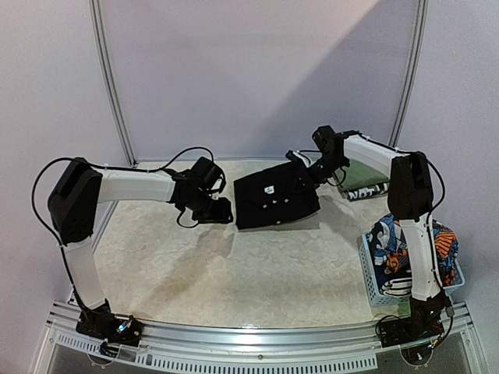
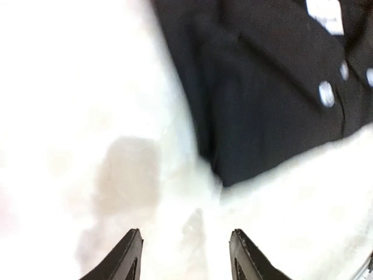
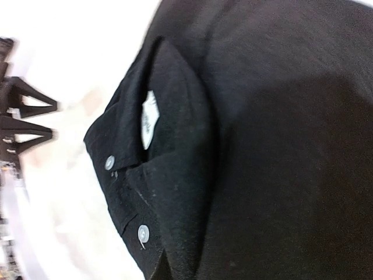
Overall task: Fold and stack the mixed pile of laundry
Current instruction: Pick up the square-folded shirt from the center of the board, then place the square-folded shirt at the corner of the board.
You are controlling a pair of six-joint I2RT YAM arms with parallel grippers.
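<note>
Black button-up shirt (image 1: 273, 199), soft folded rectangle; left gripper (image 2: 186, 234) parted, empty; right gripper (image 1: 301, 164), holding the shirt.

The black garment (image 3: 262, 146) overruns the right wrist view's top, right and bottom edges, and its label (image 3: 148, 119) is too blurred to read. From above, the right claw (image 1: 300, 165) merges with dark cloth, its jaws indistinguishable.

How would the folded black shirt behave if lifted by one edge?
The black shirt looks soft, its collar creased, so it would probably droop and unfold. Thin layers suggest it is light. Pushed over the textured cover, it may bunch.
</note>
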